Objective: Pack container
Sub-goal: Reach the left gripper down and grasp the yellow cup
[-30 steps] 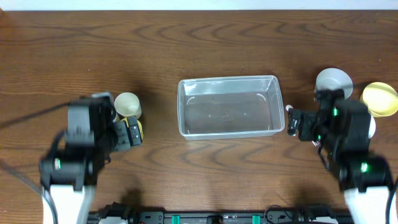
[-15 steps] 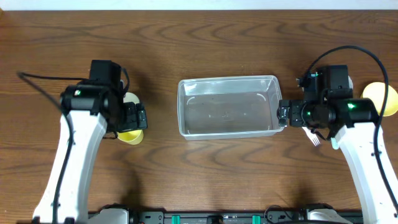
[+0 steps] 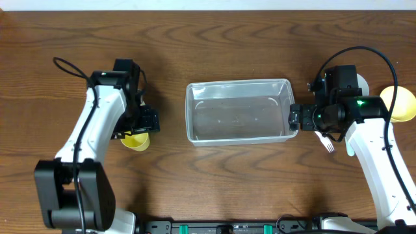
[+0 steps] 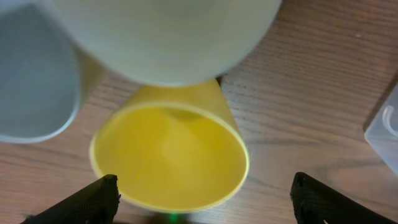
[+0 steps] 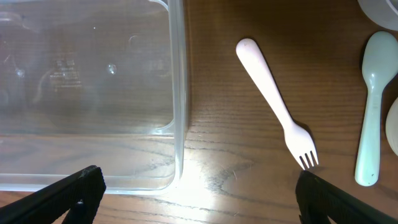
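The clear plastic container (image 3: pixel 237 110) sits empty at the table's middle. Its right end shows in the right wrist view (image 5: pixel 87 93). My left gripper (image 3: pixel 138 123) is open above a yellow cup (image 3: pixel 135 140). In the left wrist view the yellow cup (image 4: pixel 169 158) lies between the open fingers (image 4: pixel 205 180), with a cream cup (image 4: pixel 161 37) just beyond it. My right gripper (image 3: pixel 297 119) is open and empty at the container's right end, its fingers (image 5: pixel 200 174) straddling the container's corner and bare wood. A white plastic fork (image 5: pixel 277 102) lies beside it.
A pale green spoon (image 5: pixel 373 106) lies right of the fork (image 3: pixel 327 143). A yellow bowl (image 3: pixel 400 103) sits at the far right, with a white bowl (image 3: pixel 363 83) partly hidden behind my right arm. A grey-blue rounded object (image 4: pixel 34 81) lies left of the cups.
Both arms have come down toward the table. The left gripper moved over the cups. The right gripper moved left to the container's right end.
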Motion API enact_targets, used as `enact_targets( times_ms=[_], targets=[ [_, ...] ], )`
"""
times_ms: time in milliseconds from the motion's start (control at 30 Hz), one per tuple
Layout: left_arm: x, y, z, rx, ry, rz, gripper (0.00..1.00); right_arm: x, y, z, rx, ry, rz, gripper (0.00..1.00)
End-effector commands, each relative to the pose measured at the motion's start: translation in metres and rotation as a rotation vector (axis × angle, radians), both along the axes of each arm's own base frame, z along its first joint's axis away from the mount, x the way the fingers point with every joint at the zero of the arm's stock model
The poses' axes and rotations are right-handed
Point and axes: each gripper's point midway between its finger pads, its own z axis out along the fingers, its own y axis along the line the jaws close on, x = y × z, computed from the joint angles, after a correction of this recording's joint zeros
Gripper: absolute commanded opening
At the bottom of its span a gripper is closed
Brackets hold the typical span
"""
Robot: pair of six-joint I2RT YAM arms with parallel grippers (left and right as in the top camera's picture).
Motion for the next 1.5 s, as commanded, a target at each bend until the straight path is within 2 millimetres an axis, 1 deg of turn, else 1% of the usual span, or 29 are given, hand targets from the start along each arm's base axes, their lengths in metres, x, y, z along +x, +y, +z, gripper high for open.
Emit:
enact_targets(
  times_ms=[0, 100, 167, 233, 300, 367, 400, 433, 500, 533, 667, 733, 800, 867, 967, 1000, 1133, 1233, 1333, 1400, 1467],
  targets=[
    [0.004, -0.002, -0.007, -0.012, 0.014, 0.017, 0.87, 0.004, -0.002, 0.005, -0.006, -0.013, -0.015, 0.99],
    [0.005, -0.002, -0.019, -0.011, 0.026, 0.018, 0.81, 0.004, -0.002, 0.005, -0.005, -0.012, -0.015, 0.97],
    [0.003, -0.002, -0.026, -0.010, 0.042, 0.018, 0.74, 0.003, -0.002, 0.004, -0.006, -0.007, -0.015, 0.96],
    [-0.002, -0.001, -0.033, -0.009, 0.069, 0.017, 0.67, 0.002, -0.002, 0.004, -0.006, -0.005, -0.015, 0.96],
    [-0.007, -0.001, -0.038, -0.007, 0.093, 0.018, 0.56, 0.001, -0.002, 0.004, -0.007, -0.001, -0.015, 0.96],
    [-0.009, -0.001, -0.039, -0.006, 0.105, 0.018, 0.50, 0.000, -0.002, 0.004, -0.007, 0.002, -0.015, 0.96],
    [-0.009, -0.001, -0.039, -0.006, 0.106, 0.018, 0.43, 0.000, -0.002, 0.004, -0.007, 0.002, -0.015, 0.96],
    [-0.009, -0.001, -0.039, -0.007, 0.104, 0.018, 0.38, 0.000, -0.002, 0.004, -0.007, 0.003, -0.015, 0.96],
    [-0.009, -0.001, -0.039, -0.007, 0.104, 0.017, 0.34, 0.000, -0.002, 0.004, -0.007, 0.002, -0.015, 0.96],
    [-0.009, -0.001, -0.039, -0.006, 0.104, 0.018, 0.30, 0.000, -0.002, 0.004, -0.007, 0.002, -0.015, 0.96],
    [-0.009, -0.002, -0.038, -0.006, 0.106, 0.017, 0.10, 0.000, -0.005, 0.003, -0.023, 0.003, -0.019, 0.96],
    [-0.011, -0.005, -0.037, -0.005, 0.110, 0.007, 0.06, 0.000, -0.005, 0.003, -0.025, 0.004, -0.020, 0.96],
    [-0.014, -0.010, -0.034, -0.003, 0.111, -0.012, 0.06, 0.000, -0.005, 0.003, -0.025, 0.003, -0.020, 0.96],
    [-0.016, -0.018, -0.026, 0.001, 0.107, -0.032, 0.05, 0.000, -0.006, 0.003, -0.028, 0.002, -0.021, 0.96],
    [-0.018, -0.033, -0.006, 0.003, 0.074, -0.067, 0.06, 0.001, -0.010, 0.004, -0.051, 0.000, -0.029, 0.96],
    [-0.018, -0.039, 0.002, 0.003, 0.057, -0.081, 0.06, 0.001, -0.011, 0.004, -0.055, -0.001, -0.030, 0.96],
    [-0.016, -0.054, 0.049, 0.025, -0.075, -0.128, 0.06, 0.004, -0.012, 0.004, -0.059, -0.011, -0.035, 0.96],
    [-0.006, -0.069, 0.093, -0.004, -0.223, -0.170, 0.06, 0.006, -0.016, 0.005, -0.058, -0.021, -0.048, 0.98],
    [0.009, -0.086, 0.131, -0.047, -0.369, -0.202, 0.06, 0.008, -0.020, 0.006, -0.053, -0.028, -0.069, 0.99],
    [0.022, -0.098, 0.145, -0.073, -0.444, -0.220, 0.06, 0.008, -0.021, 0.006, -0.045, -0.028, -0.076, 0.99],
    [0.039, -0.112, 0.150, -0.096, -0.515, -0.254, 0.06, 0.008, -0.022, 0.006, -0.041, -0.027, -0.080, 0.99]
  ],
)
